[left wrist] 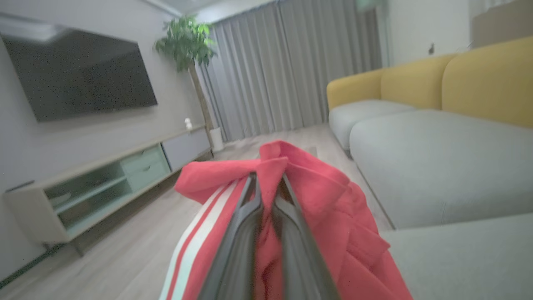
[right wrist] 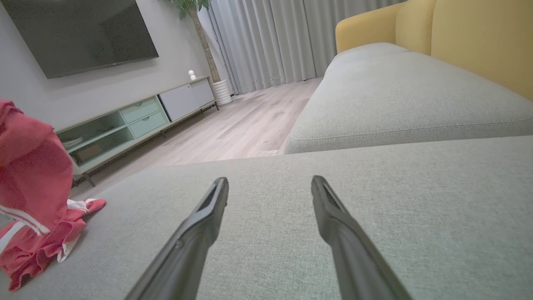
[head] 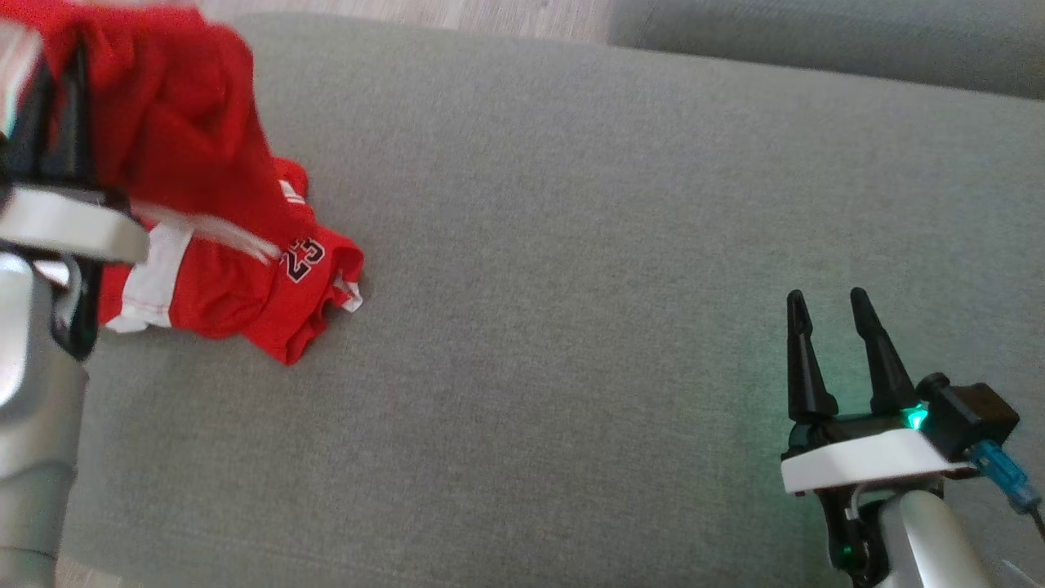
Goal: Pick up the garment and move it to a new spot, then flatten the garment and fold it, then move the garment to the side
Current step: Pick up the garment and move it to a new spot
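One garment [head: 188, 122], left claw [left wrist: 268, 180] gripping, right claw [head: 827, 296]

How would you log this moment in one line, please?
left end effector: shut on red garment | right end effector: open, empty | red garment: partly lifted off grey cushion

This is a living room in a home. A large flat television [right wrist: 79, 33] hangs on the wall above a long low cabinet [right wrist: 137, 121] with drawers and shelves. A potted tree [left wrist: 187, 46] stands next to grey floor-length curtains [left wrist: 291, 66]. A sofa [right wrist: 416, 96] with grey seats and yellow backs stands on a light wooden floor [right wrist: 245, 125].
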### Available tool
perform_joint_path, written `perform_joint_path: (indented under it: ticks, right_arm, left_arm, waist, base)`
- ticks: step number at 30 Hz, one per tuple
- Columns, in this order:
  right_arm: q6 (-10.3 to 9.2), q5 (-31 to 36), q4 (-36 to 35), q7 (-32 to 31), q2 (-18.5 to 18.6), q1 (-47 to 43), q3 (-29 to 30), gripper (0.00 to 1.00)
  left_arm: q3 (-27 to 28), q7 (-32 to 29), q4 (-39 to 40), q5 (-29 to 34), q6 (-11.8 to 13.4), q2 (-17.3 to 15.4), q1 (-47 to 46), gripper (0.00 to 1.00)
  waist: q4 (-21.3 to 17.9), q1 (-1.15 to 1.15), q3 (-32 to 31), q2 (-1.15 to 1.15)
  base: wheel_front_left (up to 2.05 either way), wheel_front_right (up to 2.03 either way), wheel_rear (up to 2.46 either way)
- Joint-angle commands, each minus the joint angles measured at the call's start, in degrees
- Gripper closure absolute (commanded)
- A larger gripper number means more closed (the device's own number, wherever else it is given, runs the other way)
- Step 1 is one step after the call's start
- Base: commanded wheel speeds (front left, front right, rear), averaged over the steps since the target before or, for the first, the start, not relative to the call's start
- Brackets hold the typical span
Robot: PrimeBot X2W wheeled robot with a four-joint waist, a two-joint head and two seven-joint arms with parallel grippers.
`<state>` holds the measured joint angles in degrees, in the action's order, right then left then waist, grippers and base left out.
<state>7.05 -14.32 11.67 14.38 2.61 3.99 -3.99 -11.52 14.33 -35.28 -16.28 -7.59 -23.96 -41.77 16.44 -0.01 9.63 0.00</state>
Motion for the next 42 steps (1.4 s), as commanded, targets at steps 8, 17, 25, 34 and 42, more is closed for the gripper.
perform_joint_path:
  ticks: [8, 17, 25, 34, 42]
  right_arm:
    - [0.44, -3.1, -1.3, 0.6, 0.3, 0.1, -2.8, 0.0]
    - [0.44, -3.9, -1.5, 0.6, 0.3, 1.6, -4.4, 0.0]
    - [0.44, -4.7, -2.3, 0.6, 0.3, 4.6, -6.5, 0.0]
    - [0.44, -7.1, -3.6, 0.6, 0.3, 7.3, -9.2, 0.0]
    - [0.44, -8.0, -3.6, 0.6, 0.3, 7.3, -9.1, 0.0]
  left_arm:
    - [2.2, 0.5, 16.2, 1.0, 0.3, -3.1, 2.0, 1.0]
    - [-4.5, -4.6, 25.4, 0.1, 0.2, 1.7, 2.8, 1.0]
    - [-11.9, -5.8, 24.7, 0.8, 0.4, 9.4, -0.1, 1.0]
    - [-16.9, -3.8, 13.7, 2.3, 1.0, 16.7, -5.8, 1.0]
    - [-20.2, -1.8, 5.8, 1.7, 0.7, 19.2, -8.1, 0.0]
  waist:
    - [-4.5, 0.01, -3.8, 0.0]
    - [-12.4, 0.01, -3.4, 0.0]
    - [-21.4, 0.01, -0.7, 0.0]
    - [-31.1, 0.01, 3.3, 0.0]
    - [-33.1, 0.01, 3.5, 0.0]
  base:
    - [0.0, 0.0, 0.0]
    - [0.0, 0.0, 0.0]
    - [0.0, 0.0, 0.0]
    - [0.0, 0.0, 0.0]
    - [0.0, 0.0, 0.0]
